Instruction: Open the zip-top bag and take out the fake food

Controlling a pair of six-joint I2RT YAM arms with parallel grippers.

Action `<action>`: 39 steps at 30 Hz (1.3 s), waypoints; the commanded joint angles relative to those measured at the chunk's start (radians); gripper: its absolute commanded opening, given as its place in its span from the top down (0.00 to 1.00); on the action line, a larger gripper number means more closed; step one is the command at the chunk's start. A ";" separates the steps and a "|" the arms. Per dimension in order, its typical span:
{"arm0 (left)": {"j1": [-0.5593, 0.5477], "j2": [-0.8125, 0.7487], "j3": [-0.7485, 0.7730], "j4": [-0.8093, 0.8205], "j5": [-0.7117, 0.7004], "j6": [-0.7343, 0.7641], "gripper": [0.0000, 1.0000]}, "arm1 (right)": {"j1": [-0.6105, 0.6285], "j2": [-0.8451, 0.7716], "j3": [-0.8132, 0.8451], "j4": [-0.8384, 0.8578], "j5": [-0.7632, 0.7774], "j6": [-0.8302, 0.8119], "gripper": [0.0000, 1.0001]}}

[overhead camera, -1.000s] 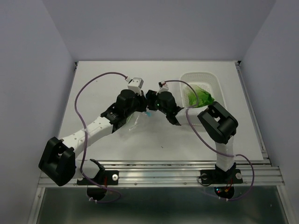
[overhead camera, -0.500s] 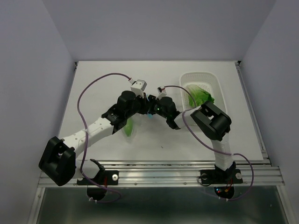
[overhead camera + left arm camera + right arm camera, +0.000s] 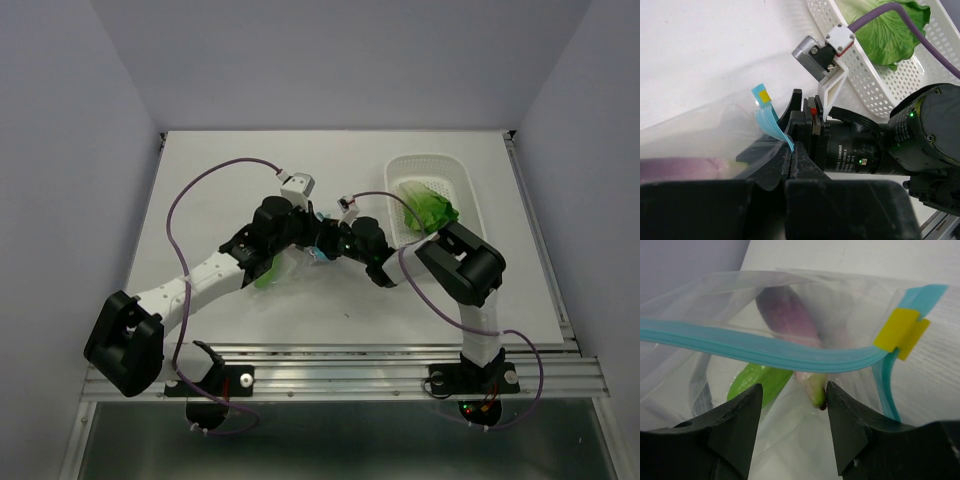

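The clear zip-top bag [image 3: 280,268] hangs between both grippers at mid-table. My left gripper [image 3: 308,240] is shut on the bag's edge by its teal zip strip [image 3: 771,125]; in the left wrist view [image 3: 792,150] the jaws are pressed together on the film. My right gripper [image 3: 335,247] is open at the bag's mouth [image 3: 792,415], and its right fingertip [image 3: 840,405] touches the green end of the purple piece [image 3: 787,315]. A green piece [image 3: 760,382] lies inside beside it. The zip strip [image 3: 765,347] arches open, with a yellow tab [image 3: 900,330].
A white perforated basket [image 3: 455,180] stands at the back right with a green leafy piece [image 3: 430,208] in it; it also shows in the left wrist view [image 3: 875,85]. Purple cables loop over both arms. The right arm's elbow [image 3: 465,265] sits beside the basket.
My right gripper has shifted slightly nearer and down against the bag's mouth. The bag has swung under my left gripper, and green now shows through it.
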State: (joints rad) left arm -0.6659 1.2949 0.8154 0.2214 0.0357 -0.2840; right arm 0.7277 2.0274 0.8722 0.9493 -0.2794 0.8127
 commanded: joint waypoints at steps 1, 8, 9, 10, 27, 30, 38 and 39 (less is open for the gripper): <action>-0.004 -0.028 0.005 0.045 -0.007 0.031 1.00 | 0.009 -0.033 -0.026 0.048 -0.063 -0.060 0.39; -0.004 -0.025 0.002 0.049 0.010 0.035 1.00 | 0.009 -0.006 0.004 0.023 -0.052 -0.070 0.40; -0.004 -0.025 0.002 0.050 0.012 0.034 1.00 | 0.009 -0.001 0.005 0.023 -0.052 -0.069 0.41; -0.004 -0.026 0.002 0.053 0.013 0.034 1.00 | 0.009 0.002 0.007 0.026 -0.056 -0.069 0.43; -0.004 -0.025 0.005 0.053 -0.010 0.028 1.00 | 0.009 -0.018 -0.007 0.013 -0.035 -0.044 0.99; -0.004 -0.019 0.011 0.038 -0.060 0.019 1.00 | 0.009 -0.041 -0.015 0.002 -0.034 -0.049 0.99; -0.004 0.009 0.030 -0.022 -0.135 -0.014 1.00 | 0.009 -0.182 -0.045 -0.136 0.057 -0.033 0.99; -0.004 0.009 0.027 -0.024 -0.135 -0.020 1.00 | 0.009 -0.211 -0.048 -0.168 0.071 -0.024 0.99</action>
State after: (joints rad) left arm -0.6662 1.2964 0.8154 0.1986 -0.0582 -0.2886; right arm 0.7277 1.9163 0.8284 0.8341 -0.2722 0.7845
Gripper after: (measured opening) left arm 0.037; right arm 0.074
